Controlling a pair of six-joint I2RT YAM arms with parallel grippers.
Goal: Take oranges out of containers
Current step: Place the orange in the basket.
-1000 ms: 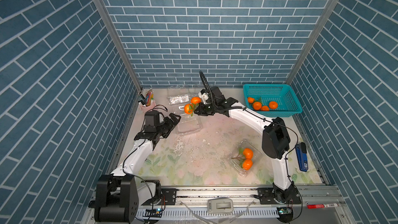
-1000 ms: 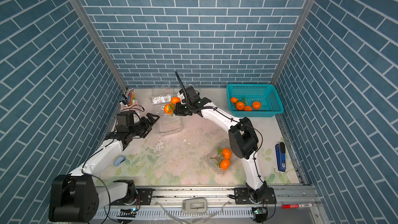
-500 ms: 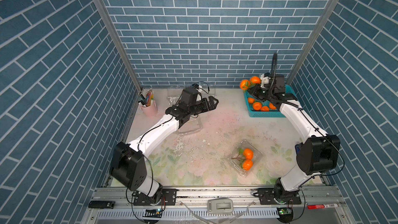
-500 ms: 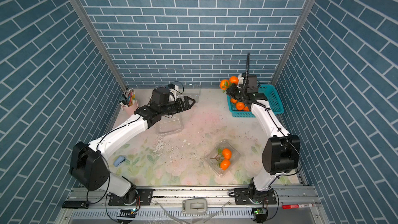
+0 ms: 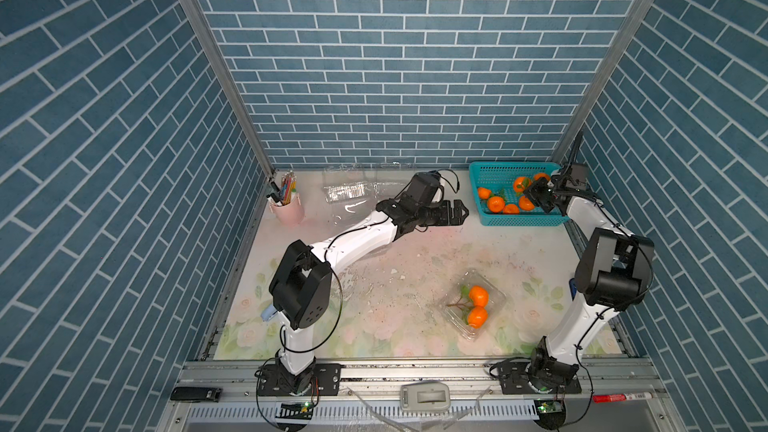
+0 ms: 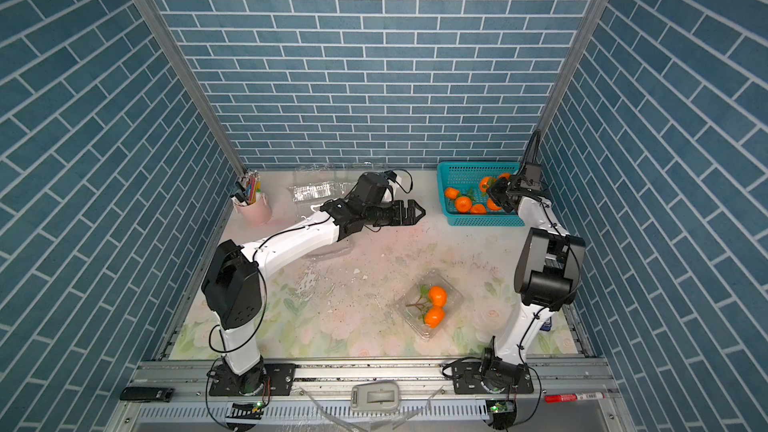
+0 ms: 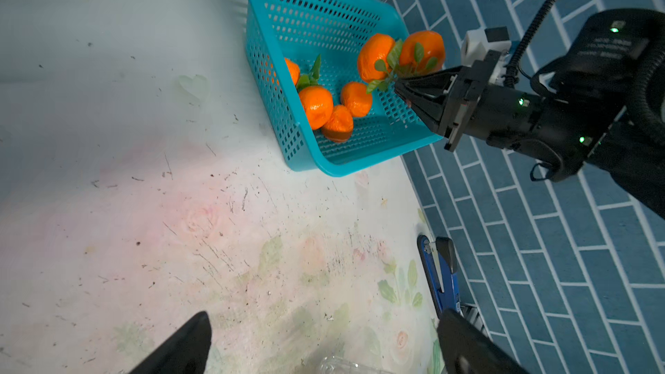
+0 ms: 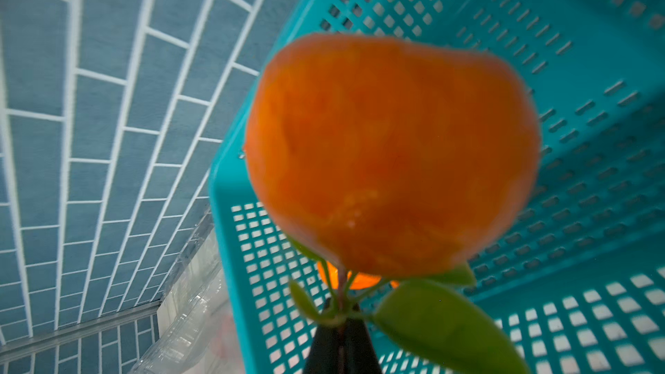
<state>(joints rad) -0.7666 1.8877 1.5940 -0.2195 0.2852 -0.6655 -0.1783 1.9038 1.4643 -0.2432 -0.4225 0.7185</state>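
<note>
Two oranges [image 7: 399, 53] hung over the teal basket [image 7: 313, 169], the right tool [image 7: 397, 88] clamped shut on their leafy twig [image 7: 387, 79] so one grip carried both. The left tool [image 5: 460, 213] stood fully open and empty above the desk [image 5: 395, 326]. Another pair [image 5: 478, 306] lay inside a clear container [image 5: 498, 296].

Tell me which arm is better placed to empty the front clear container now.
Probably the left: the left gripper is open and free, while the right gripper is shut on two joined oranges above the teal basket.
</note>
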